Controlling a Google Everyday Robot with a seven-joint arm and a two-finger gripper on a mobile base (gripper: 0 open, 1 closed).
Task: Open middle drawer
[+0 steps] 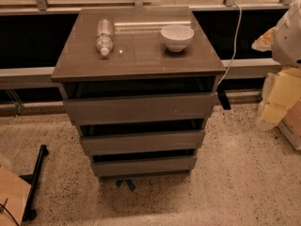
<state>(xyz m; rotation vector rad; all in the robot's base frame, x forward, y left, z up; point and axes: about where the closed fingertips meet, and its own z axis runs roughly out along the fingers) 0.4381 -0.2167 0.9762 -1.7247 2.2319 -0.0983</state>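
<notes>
one grey-brown cabinet carries three drawers under its worktop (141, 60). the middle drawer (143, 141) sits second down, below the worktop's front edge, with a dark gap above its plain front. on the worktop lie two things: one clear bottle (104, 36) on its side toward the left edge, and one white bowl (177, 36) upright toward the right edge. the pincer (288, 32) hangs beyond the right edge, well apart; it is fully open.
</notes>
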